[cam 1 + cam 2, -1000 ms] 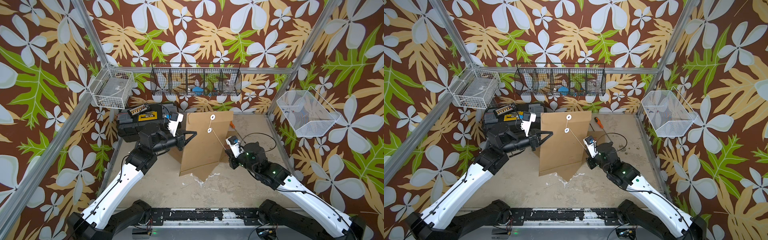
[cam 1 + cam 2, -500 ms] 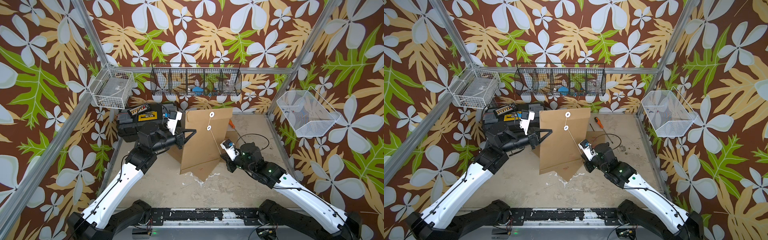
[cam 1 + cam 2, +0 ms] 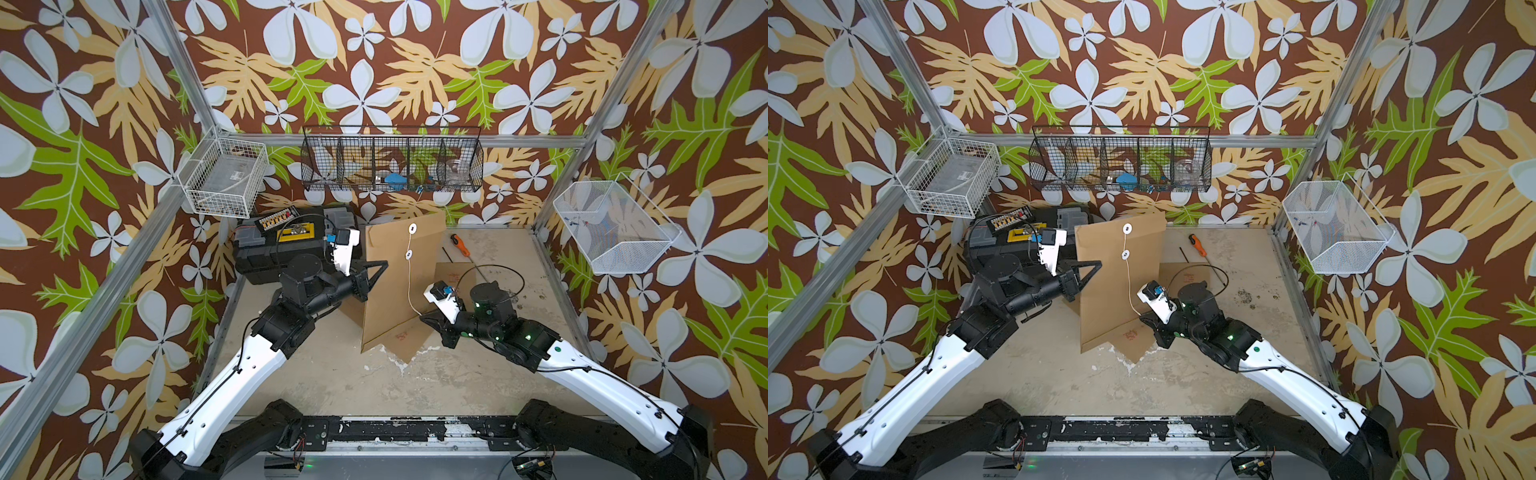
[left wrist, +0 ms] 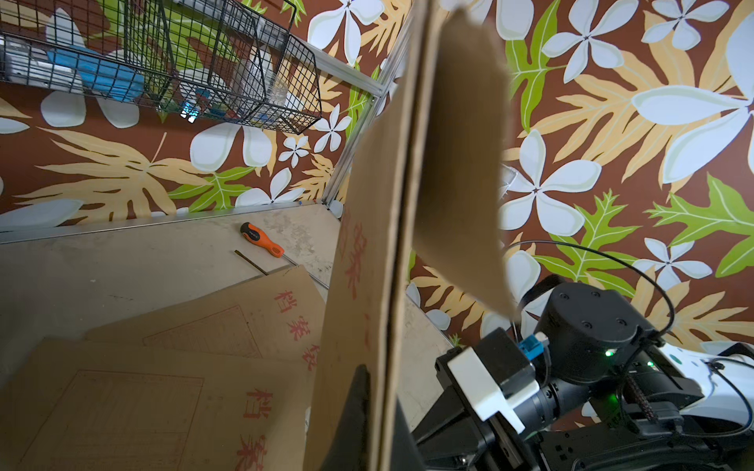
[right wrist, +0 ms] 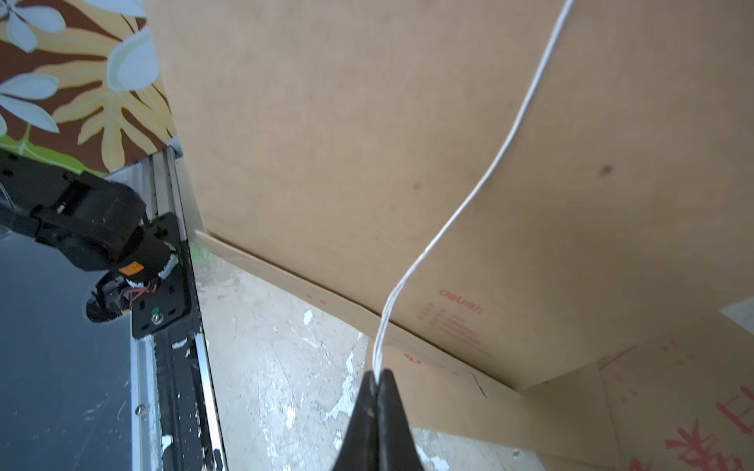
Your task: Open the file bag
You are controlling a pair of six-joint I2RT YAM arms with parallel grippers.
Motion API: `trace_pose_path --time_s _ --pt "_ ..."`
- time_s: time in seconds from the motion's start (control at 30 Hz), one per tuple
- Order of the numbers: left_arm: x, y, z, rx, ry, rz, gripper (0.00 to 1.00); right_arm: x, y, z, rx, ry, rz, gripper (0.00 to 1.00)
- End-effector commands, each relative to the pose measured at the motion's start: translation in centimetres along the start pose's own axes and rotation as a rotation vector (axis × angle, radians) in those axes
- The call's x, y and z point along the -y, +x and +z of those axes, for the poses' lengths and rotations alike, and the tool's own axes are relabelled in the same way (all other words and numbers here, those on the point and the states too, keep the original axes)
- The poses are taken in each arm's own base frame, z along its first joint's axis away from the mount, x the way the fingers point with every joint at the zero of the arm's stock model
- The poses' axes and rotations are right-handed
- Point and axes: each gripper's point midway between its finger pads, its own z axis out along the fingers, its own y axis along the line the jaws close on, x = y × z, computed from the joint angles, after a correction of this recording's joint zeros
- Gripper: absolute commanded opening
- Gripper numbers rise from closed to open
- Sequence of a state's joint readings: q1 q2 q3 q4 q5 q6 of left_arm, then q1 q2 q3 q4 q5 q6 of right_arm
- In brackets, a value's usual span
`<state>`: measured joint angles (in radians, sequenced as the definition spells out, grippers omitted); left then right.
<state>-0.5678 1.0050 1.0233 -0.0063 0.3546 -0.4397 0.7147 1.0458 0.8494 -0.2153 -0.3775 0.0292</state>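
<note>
A brown paper file bag [image 3: 395, 291] [image 3: 1113, 299] stands upright on the table, its flap with two white discs [image 3: 412, 227] at the top. My left gripper [image 3: 380, 266] [image 3: 1096, 266] [image 4: 379, 391] is shut on the bag's left edge, one finger on each face. A white string [image 3: 409, 286] [image 3: 1128, 286] [image 5: 489, 171] hangs in a loose curve from the lower disc [image 3: 1124, 254]. My right gripper [image 3: 422, 318] [image 3: 1142, 318] [image 5: 378, 373] is shut on the string's end, low in front of the bag's face [image 5: 367, 122].
More file bags [image 3: 453, 274] [image 4: 163, 387] lie flat under and behind the upright one. An orange screwdriver [image 3: 460, 245] lies at the back. A black toolbox [image 3: 282, 245] stands behind my left arm. Wire baskets [image 3: 224, 178] [image 3: 390, 162] [image 3: 611, 226] hang on the walls.
My right gripper has moved left and toward the table's front with the string's end, and the string now hangs down the bag's face. The left gripper keeps its hold.
</note>
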Motion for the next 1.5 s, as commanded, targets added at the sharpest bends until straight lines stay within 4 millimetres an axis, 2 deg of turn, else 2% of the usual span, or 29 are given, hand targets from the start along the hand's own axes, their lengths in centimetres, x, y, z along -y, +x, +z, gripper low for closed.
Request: trace_pose_path --time_s 0.0,0.23,0.5,0.67,0.87,1.1,1.27,1.47 --pt "-1.2 -1.6 -0.4 0.099 -0.146 0.05 0.0 -0.4 -2.9 0.0 0.095 -0.028 0.018 0.0" --pt "-3.9 -3.0 -1.7 0.209 -0.337 0.035 0.0 0.5 -4.6 0.0 0.138 0.024 0.04 0.0" --pt "-4.7 -3.4 -1.9 0.26 -0.413 0.039 0.0 -0.9 -5.2 0.9 0.155 -0.068 0.067 0.0" --pt "-5.4 -2.7 -1.8 0.254 -0.434 0.042 0.0 -3.5 -5.4 1.1 0.148 -0.171 0.032 0.0" --pt "-5.9 -2.4 -1.9 0.258 -0.454 0.046 0.0 -7.2 -6.1 0.1 0.182 -0.306 -0.035 0.0" --pt "-6.3 -1.8 -1.8 0.239 -0.464 0.054 0.0 -9.0 -6.5 -0.3 0.19 -0.378 -0.055 0.0" --pt "-6.6 -1.1 -1.8 0.221 -0.466 0.067 0.0 -8.6 -6.7 -0.5 0.203 -0.347 -0.056 0.0" --pt "-6.4 -0.4 -1.8 0.175 -0.454 0.107 0.0 -5.3 -6.5 -0.4 0.167 -0.134 -0.043 0.0"
